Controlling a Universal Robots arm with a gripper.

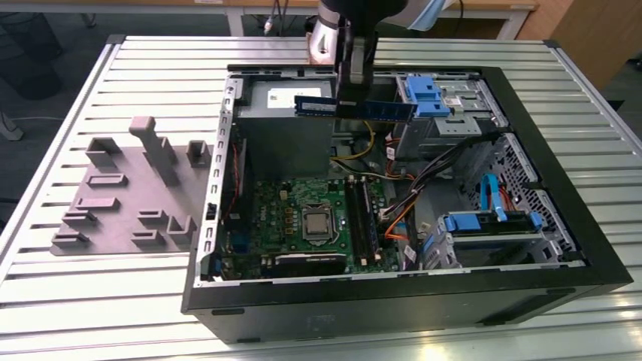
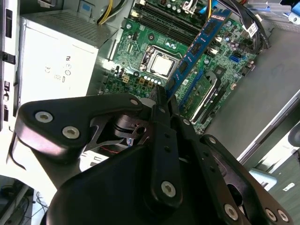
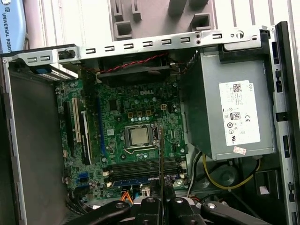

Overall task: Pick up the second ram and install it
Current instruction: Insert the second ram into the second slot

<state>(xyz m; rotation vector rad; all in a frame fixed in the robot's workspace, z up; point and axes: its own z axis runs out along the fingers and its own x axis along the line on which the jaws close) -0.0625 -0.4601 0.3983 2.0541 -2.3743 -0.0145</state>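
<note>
The second ram [image 1: 377, 110] is a dark-blue stick with a white sticker, held level above the open computer case [image 1: 561, 226]. My gripper [image 1: 351, 101] is shut on its middle, coming down from above. In the second wrist view the ram [image 2: 199, 44] juts out from between the fingertips [image 2: 165, 108] over the green motherboard [image 2: 140, 51]. The first wrist view shows the ram [image 3: 161, 154] edge-on, above the CPU area and the long memory slots [image 3: 140, 166], with the gripper [image 3: 161, 200] shut on it. The stick hangs apart from the board.
A grey power supply [image 1: 286, 113] fills the case's far corner beside the motherboard [image 1: 301, 218]. Blue drive cages [image 1: 431, 98] and cables [image 1: 441, 162] crowd the exterior view's right side. A grey fixture plate [image 1: 120, 195] with upright blocks lies on the slatted table [image 1: 60, 301] outside the case.
</note>
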